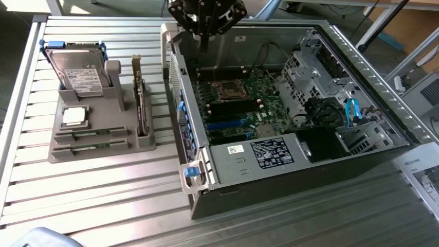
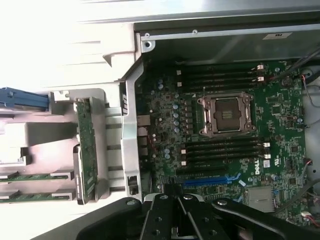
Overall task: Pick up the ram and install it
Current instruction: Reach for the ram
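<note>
Two ram sticks (image 1: pixel 88 136) lie flat in the front slots of a grey holder (image 1: pixel 103 146), at the exterior view's left; in the wrist view they are thin green strips (image 2: pixel 30 176). My gripper (image 1: pixel 203 48) hangs above the back edge of the open computer case (image 1: pixel 288 170), well away from the ram sticks. Its fingers (image 2: pixel 175 194) are shut with nothing between them, over the green motherboard (image 2: pixel 165 100). Black memory slots (image 2: pixel 220 150) run on both sides of the processor socket (image 2: pixel 227 114).
The holder also carries an upright hard drive (image 1: pixel 79 72), a chip (image 1: pixel 74 116) and an upright expansion card (image 1: pixel 141 103). Inside the case are cables (image 1: pixel 353 110), a drive cage and a labelled power supply (image 1: pixel 271 153). The slatted metal table (image 1: pixel 82 195) has papers at its right edge.
</note>
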`<state>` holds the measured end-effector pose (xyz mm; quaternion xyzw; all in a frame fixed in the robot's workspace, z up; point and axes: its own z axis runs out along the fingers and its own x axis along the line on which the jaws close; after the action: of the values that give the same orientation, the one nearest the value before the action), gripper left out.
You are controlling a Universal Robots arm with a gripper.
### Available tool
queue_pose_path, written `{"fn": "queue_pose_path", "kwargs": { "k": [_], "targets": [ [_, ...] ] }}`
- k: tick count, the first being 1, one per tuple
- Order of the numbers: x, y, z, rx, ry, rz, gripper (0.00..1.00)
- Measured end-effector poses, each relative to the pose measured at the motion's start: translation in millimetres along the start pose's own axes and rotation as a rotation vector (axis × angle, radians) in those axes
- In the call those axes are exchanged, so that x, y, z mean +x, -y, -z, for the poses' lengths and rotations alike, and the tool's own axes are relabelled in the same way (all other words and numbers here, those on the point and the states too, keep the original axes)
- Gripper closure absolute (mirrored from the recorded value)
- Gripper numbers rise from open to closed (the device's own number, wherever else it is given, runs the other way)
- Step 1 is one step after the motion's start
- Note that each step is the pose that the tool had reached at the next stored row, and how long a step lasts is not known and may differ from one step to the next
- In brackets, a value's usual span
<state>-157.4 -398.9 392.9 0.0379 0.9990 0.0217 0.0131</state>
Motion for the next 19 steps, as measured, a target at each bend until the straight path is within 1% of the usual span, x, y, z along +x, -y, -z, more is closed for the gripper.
{"fn": "queue_pose_path", "kwargs": {
  "k": [19],
  "targets": [
    [49.7,3.7,1.3,0.0,-0.0001,0.0,0.9]
  ]
}}
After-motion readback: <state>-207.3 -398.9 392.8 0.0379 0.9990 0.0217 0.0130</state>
